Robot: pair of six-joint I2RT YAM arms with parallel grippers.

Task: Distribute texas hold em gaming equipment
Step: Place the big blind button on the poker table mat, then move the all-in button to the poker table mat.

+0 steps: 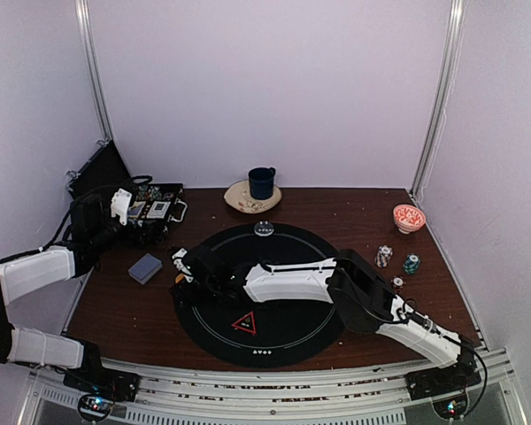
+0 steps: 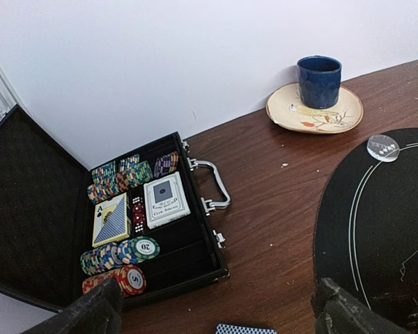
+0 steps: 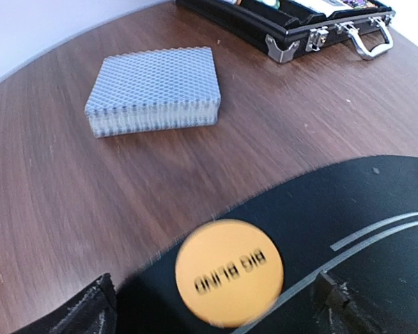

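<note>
Right pincer (image 3: 219, 309) hangs low over the left edge of the black mat (image 3: 390, 292), its fingers (image 3: 90, 313) spread wide apart. Between them an orange disc (image 3: 228, 273) marked BIG BLIND lies flat on the mat, just inside its rim, with a gap to each finger; this wrist view is slightly blurred. From above, the right arm (image 1: 292, 282) reaches across the mat from the near right corner, and the pincer hides the disc in that view. Just left of the mat, a deck (image 3: 153, 87) of grey-blue-backed cards lies squared on the brown surface (image 3: 56, 209), apart from the disc.

Left pincer (image 2: 216, 313) hovers over the far left of the surface, fingers apart and holding nothing. Below it an open black case (image 2: 188, 254) holds rows of striped chips (image 2: 118, 254), two card packs (image 2: 166, 200) and dice (image 2: 137, 212).

A white disc (image 2: 383, 147) sits on the far edge of the mat, and a red-edged triangle (image 1: 244, 323) lies on its near part. Three small chip stacks (image 1: 384, 256) stand on the surface right of the mat, near a red-patterned bowl (image 1: 409, 218). A blue mug (image 2: 319, 81) stands on a plate (image 2: 285, 115) at the far edge.
</note>
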